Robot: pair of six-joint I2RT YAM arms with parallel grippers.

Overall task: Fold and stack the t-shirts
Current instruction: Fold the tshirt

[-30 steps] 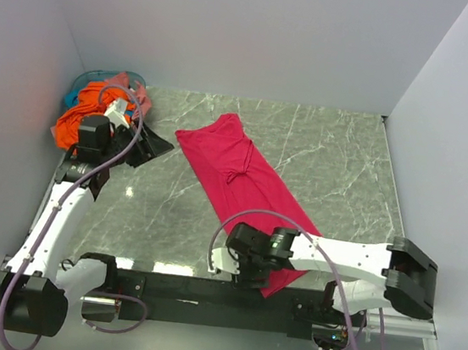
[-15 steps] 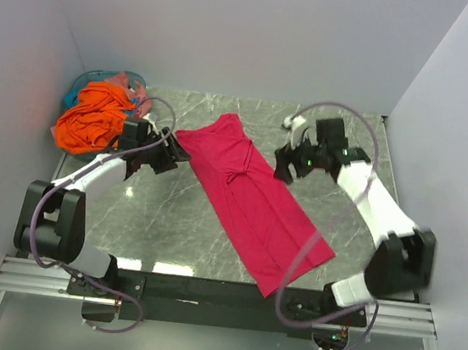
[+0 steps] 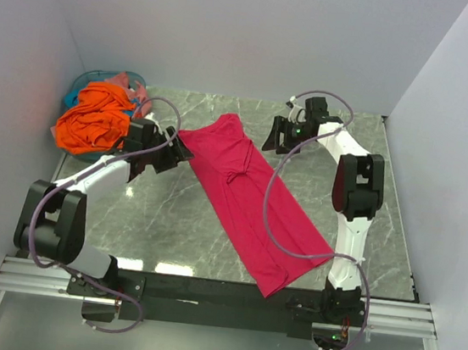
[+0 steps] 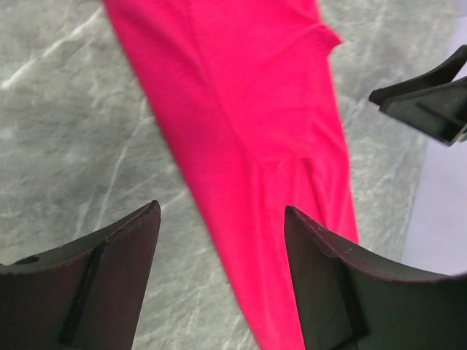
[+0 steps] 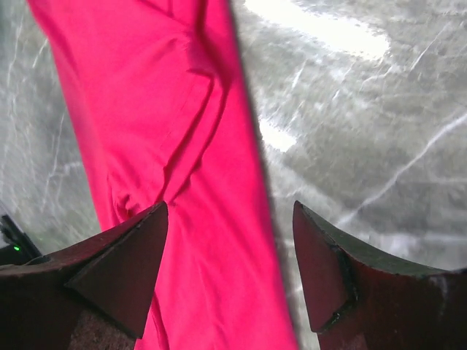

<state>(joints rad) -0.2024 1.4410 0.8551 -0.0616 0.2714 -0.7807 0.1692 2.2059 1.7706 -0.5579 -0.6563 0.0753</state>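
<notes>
The left arm is lying low along the table's (image 3: 169, 214) left side, elbow bent and forearm reaching right. The left gripper (image 3: 177, 153) is hovering over the far left edge of the crimson shirt (image 3: 252, 199), its jaws standing apart with nothing between them. The right arm is stretching to the far side, wrist turned left. The right gripper (image 3: 274, 139) is hanging over the shirt's far right edge, jaws likewise parted and empty. The crimson shirt is lying flat as a long diagonal strip across mid-table. The orange shirt (image 3: 93, 122) and salmon shirt (image 3: 128, 82) are sitting heaped in the basket (image 3: 81, 84), far left.
</notes>
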